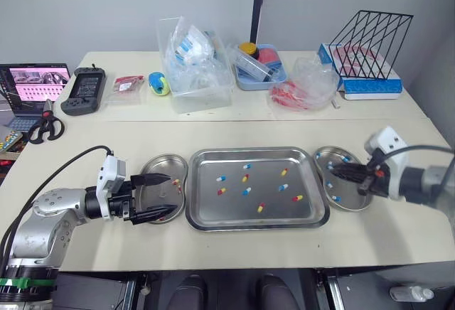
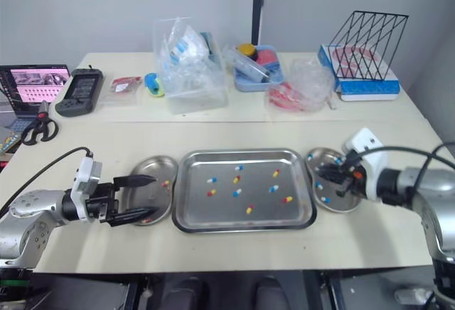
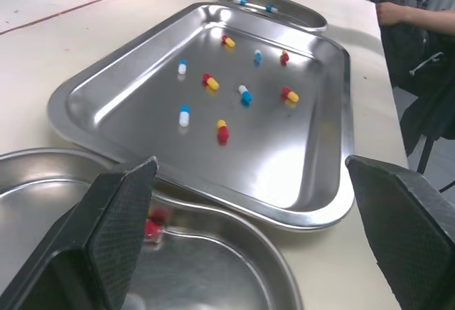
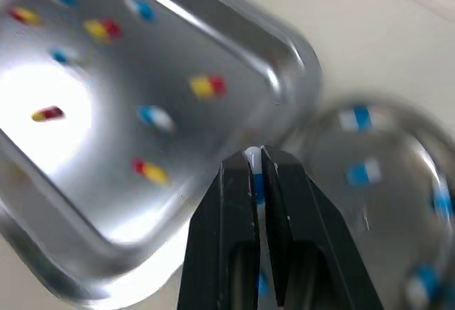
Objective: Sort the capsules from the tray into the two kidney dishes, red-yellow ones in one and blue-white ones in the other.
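Left gripper (image 1: 171, 193): fingers wide apart, empty, low over the left dish (image 1: 158, 161), which holds a few red-yellow capsules (image 1: 175, 182). Risk here: if I swing toward the tray (image 1: 249, 151) at this height, a finger likely clips the dish rim or the tray rim, which sit just beside each other, and that shoves the dish or jolts the capsules.

In the tray, nine or so loose capsules of both colours lie spread out. Some pairs sit near each other, e.g. a red-yellow one (image 1: 245, 178) by a blue-white one (image 1: 247, 191). A wide-spread grab there could catch the wrong colour or flick the neighbour away on the slick steel.

Right gripper (image 1: 331, 173): fingers pinched together on a blue-white capsule (image 4: 257, 182), held only at the very tips. It hangs over the tray-side edge of the right dish (image 1: 353, 208), which already holds several blue-white ones. Main risk: letting go this close to the rim, so the capsule hits the edge and bounces back into the tray or onto the table. With so little grip, it could also squirt out early if I move fast.
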